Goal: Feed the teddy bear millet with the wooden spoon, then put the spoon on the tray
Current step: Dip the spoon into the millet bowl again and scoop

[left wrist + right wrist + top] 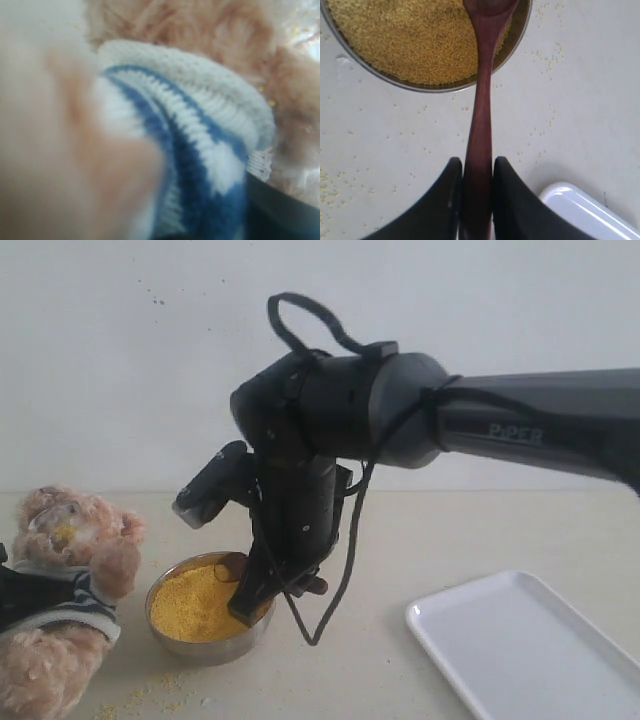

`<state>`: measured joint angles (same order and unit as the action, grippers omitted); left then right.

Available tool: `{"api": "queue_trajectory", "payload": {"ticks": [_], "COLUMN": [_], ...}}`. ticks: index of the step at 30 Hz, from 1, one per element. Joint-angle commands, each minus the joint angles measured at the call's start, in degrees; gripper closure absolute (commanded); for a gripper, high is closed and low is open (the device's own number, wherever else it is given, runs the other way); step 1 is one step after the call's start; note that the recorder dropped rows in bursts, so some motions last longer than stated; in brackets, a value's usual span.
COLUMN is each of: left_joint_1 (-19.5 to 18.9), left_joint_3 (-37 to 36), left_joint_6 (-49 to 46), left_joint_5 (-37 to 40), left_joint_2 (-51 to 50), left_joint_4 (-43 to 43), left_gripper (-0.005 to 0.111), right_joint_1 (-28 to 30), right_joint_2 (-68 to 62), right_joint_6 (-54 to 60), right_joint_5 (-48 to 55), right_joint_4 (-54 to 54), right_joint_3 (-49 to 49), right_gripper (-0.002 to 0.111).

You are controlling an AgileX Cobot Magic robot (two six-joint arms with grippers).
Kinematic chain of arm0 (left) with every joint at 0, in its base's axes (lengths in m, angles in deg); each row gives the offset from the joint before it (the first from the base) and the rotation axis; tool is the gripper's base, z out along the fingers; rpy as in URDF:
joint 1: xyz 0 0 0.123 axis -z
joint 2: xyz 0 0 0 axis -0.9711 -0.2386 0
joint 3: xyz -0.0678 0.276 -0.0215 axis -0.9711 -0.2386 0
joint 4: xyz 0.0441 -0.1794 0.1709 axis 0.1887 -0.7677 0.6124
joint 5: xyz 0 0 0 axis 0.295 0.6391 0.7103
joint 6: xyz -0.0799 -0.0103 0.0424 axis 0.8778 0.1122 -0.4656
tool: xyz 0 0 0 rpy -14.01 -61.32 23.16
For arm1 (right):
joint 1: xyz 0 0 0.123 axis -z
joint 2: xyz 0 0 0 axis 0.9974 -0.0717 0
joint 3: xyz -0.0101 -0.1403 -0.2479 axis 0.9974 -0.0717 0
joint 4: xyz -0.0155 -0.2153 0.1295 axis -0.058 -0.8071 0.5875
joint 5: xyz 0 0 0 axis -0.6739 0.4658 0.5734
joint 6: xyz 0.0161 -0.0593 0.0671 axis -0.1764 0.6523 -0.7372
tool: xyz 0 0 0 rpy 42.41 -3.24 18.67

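The teddy bear [75,535] sits at the far left, with millet grains stuck on its face. My left gripper [25,590] is a dark shape pressed across its striped shirt [200,145], which fills the blurred left wrist view. Its fingers are mostly hidden. The steel bowl [208,648] holds a mound of millet [195,605]. My right gripper [477,162] is shut on the wooden spoon's handle [482,100]. The spoon's small bowl reaches over the steel bowl's rim [380,75] onto the millet [410,35]. The white tray [530,650] lies at the right.
Loose millet crumbs [150,695] lie scattered on the beige tabletop in front of the bowl and around it [545,55]. A corner of the tray [590,215] sits well to the right of the right gripper. A black cable [345,570] loops down from the right arm.
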<state>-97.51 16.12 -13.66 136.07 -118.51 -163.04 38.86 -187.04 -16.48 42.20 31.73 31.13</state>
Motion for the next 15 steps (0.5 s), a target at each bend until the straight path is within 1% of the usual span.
{"api": "queue_trajectory", "payload": {"ticks": [1,5,9,15], "left_joint_1": [-0.1,-0.1,-0.1,-0.1], "left_joint_3": [0.6,0.6,0.6,0.6], "left_joint_6": [-0.5,-0.5,-0.5,-0.5], "left_joint_5": [1.9,1.9,2.3,4.3], "left_joint_2": [0.1,0.1,0.1,0.1], "left_joint_4": [-0.9,-0.9,-0.9,-0.9], "left_gripper": [0.103,0.103,0.103,0.103], "right_joint_1": [2.1,3.1,3.8,5.4], "right_joint_2": [2.3,2.4,2.4,2.9], "right_joint_6": [1.9,1.9,3.0,5.1], "right_joint_5": [1.3,3.0,2.4,2.0], "right_joint_4": [4.3,5.6,8.8,15.6], "right_joint_3": [0.3,0.3,0.3,0.3], "right_gripper": [0.109,0.109,0.109,0.109]}}
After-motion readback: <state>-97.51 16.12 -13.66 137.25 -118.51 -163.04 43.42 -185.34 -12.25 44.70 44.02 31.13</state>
